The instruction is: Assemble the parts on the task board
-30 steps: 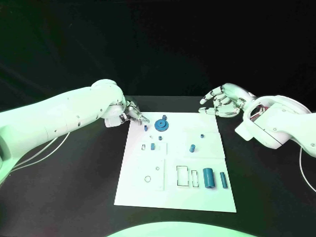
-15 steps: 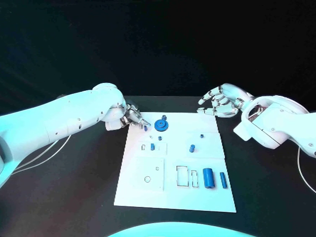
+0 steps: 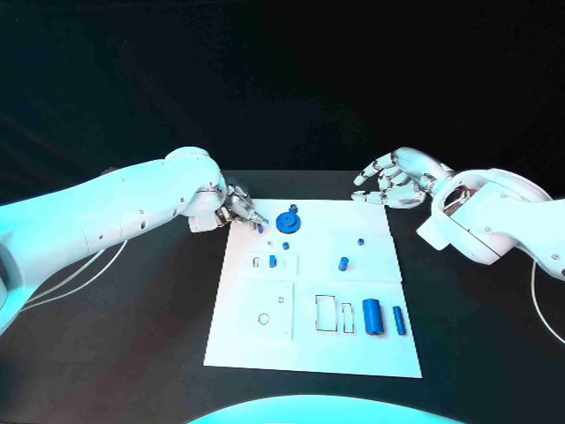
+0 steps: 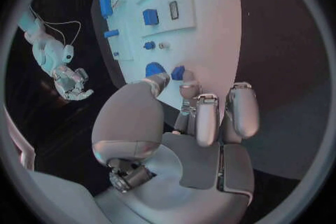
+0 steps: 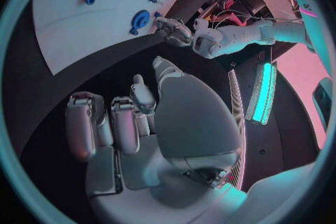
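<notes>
The white task board (image 3: pixel 359 353) lies in the middle of the black table. My left hand (image 3: pixel 238 210) is at its far left corner, just left of a blue gear (image 3: pixel 289 221). A small blue piece (image 4: pixel 178 72) sits ungripped between the thumb and a fingertip (image 4: pixel 189 89), on the board (image 4: pixel 210 22), and it also appears beside the gear (image 3: pixel 259 225). My right hand (image 3: pixel 395 181) hovers beyond the far right corner, fingers apart and holding nothing. From the right wrist its hand (image 5: pixel 119 123) faces the gear (image 5: pixel 140 18) and my left hand (image 5: pixel 175 31).
Small blue pegs (image 3: pixel 271 261) (image 3: pixel 343 263) (image 3: pixel 362 240) stand mid-board. Two blue cylinders (image 3: pixel 372 316) (image 3: pixel 398 321) lie near the right front beside outlined slots (image 3: pixel 326 315). A white cable (image 3: pixel 72 265) trails on the table under my left arm.
My left hand has edged slightly toward the board's near edge, while the small blue piece has stayed put. My right hand has hardly moved.
</notes>
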### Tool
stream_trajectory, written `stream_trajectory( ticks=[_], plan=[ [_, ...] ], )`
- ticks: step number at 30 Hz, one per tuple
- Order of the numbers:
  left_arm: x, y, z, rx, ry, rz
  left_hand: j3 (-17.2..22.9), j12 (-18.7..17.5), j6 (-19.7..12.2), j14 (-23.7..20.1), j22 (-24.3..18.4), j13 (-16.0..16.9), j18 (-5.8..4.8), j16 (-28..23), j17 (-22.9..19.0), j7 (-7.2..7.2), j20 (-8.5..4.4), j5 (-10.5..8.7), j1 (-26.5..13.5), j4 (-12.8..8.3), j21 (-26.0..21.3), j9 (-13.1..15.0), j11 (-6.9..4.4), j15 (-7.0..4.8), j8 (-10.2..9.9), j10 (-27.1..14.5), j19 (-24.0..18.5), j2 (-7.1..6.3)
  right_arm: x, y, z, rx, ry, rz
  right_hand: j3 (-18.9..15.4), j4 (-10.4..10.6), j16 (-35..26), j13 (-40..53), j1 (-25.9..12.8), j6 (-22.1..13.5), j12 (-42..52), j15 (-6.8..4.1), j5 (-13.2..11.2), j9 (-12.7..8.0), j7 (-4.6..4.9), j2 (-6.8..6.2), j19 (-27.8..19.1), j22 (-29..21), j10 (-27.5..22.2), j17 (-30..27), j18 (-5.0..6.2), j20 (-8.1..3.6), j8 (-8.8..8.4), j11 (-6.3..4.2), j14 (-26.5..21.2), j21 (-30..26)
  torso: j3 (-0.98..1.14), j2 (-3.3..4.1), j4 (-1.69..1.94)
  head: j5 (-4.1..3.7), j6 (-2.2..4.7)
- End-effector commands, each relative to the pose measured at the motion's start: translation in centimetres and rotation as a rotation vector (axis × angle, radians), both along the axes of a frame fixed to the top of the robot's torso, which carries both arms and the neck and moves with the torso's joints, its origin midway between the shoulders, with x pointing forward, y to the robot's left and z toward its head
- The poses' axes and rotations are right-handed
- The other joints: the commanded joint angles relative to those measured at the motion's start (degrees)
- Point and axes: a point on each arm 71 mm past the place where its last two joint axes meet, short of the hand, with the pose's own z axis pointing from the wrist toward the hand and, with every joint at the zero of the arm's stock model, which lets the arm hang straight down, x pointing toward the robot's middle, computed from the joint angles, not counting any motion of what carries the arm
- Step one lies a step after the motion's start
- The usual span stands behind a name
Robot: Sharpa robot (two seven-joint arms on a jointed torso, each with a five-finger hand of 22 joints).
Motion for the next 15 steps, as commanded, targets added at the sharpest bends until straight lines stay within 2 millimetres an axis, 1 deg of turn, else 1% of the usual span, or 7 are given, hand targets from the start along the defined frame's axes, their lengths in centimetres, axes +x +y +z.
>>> stream_trajectory(
  ticks=[1,4,5,6,9,13,15],
  plan=[
    [-0.02,-0.26,-0.01,-0.013,0.006,-0.007,0.9,0.1,0.5,4.0,0.2,0.1,1.0,0.1,10.0,-0.04,0.23,0.19,1.9,-0.1,-0.1,-0.1,-0.29,0.12,-0.5,-0.3,-0.1,0.79,-0.08,0.1,-0.03,-0.006,0.001,0.012,0.4,-0.1,-0.4,-0.1,-0.3,0.1,0.3,-0.33,0.1,-0.1,-0.1,0.24,2.5,11.9,0.0,9.5,0.92,-0.45,0.34,-0.15,4.5,0.0,-0.01,-0.03,0.03,-0.09,-0.02],
    [0.04,-0.3,-0.01,-0.013,0.003,-0.003,1.5,0.2,0.5,4.1,0.3,0.1,0.98,0.2,10.0,-0.1,0.18,0.23,3.0,-0.2,-0.1,-0.2,-0.35,0.07,-0.6,-0.3,0.0,1.4,-0.09,0.09,-0.03,-0.006,0.001,0.013,0.4,-0.1,-0.4,0.0,-0.3,0.1,0.3,-0.34,0.2,-0.1,-0.1,0.26,2.5,11.9,0.1,9.5,0.92,-0.46,0.35,-0.16,4.5,0.0,0.0,-0.01,0.02,-0.12,-0.03],
    [0.05,-0.32,-0.02,-0.013,0.002,-0.002,2.0,0.3,0.6,4.1,0.4,0.1,0.95,0.3,10.2,-0.18,0.15,0.23,3.9,-0.3,0.0,-0.2,-0.43,0.0,-0.6,-0.2,0.1,1.91,-0.09,0.09,-0.03,-0.006,0.002,0.013,0.4,-0.1,-0.4,0.0,-0.3,0.1,0.3,-0.34,0.2,-0.1,-0.1,0.26,2.5,11.9,0.1,9.5,0.92,-0.46,0.35,-0.16,4.5,0.0,-0.01,0.0,0.02,-0.14,-0.01],
    [0.07,-0.34,-0.03,-0.013,0.002,-0.001,2.2,0.3,0.6,4.1,0.5,0.1,0.94,0.3,10.2,-0.2,0.13,0.21,4.3,-0.4,0.0,-0.2,-0.45,-0.01,-0.5,-0.2,0.1,2.06,-0.09,0.1,-0.04,-0.006,0.002,0.013,0.4,-0.1,-0.4,0.0,-0.3,0.1,0.3,-0.34,0.2,-0.1,-0.1,0.26,2.5,11.9,0.1,9.5,0.92,-0.46,0.35,-0.16,4.5,0.0,-0.02,0.0,0.01,-0.14,0.02],
    [0.08,-0.39,-0.08,-0.015,0.005,-0.001,2.5,0.3,0.7,4.2,0.5,0.2,0.93,0.3,10.2,-0.25,0.11,0.19,4.8,-0.4,0.0,-0.2,-0.49,-0.04,-0.5,-0.1,0.1,2.21,-0.1,0.11,-0.04,-0.006,0.002,0.014,0.4,-0.1,-0.4,0.0,-0.3,0.1,0.3,-0.34,0.2,-0.1,-0.1,0.26,2.5,11.9,0.1,9.5,0.92,-0.46,0.35,-0.16,4.5,0.0,-0.05,-0.01,0.0,-0.12,-0.01],
    [0.06,-0.42,-0.15,-0.022,0.01,0.002,3.0,0.5,1.0,4.2,0.8,0.3,0.89,0.4,10.3,-0.42,0.05,0.17,5.9,-0.7,0.1,0.0,-0.63,-0.15,-0.2,0.1,0.3,2.45,-0.1,0.08,-0.04,-0.007,0.003,0.013,0.5,-0.1,-0.4,0.0,-0.2,0.2,0.4,-0.34,0.3,-0.1,-0.11,0.28,2.5,11.9,0.1,9.5,0.91,-0.46,0.37,-0.16,4.5,0.1,-0.04,-0.03,0.06,-0.16,-0.08],
    [0.05,-0.41,-0.18,-0.026,0.013,0.003,3.7,0.5,0.9,4.2,0.8,0.3,0.88,0.4,10.4,-0.54,-0.02,0.16,7.0,-1.1,0.1,0.1,-0.75,-0.26,-0.2,0.2,0.3,2.68,-0.09,0.06,-0.05,-0.007,0.003,0.013,0.6,-0.1,-0.4,0.0,-0.2,0.2,0.4,-0.35,0.4,-0.1,-0.11,0.28,2.5,11.9,0.2,9.5,0.92,-0.47,0.39,-0.17,4.5,0.0,-0.04,-0.05,0.09,-0.13,-0.11]
  ],
)
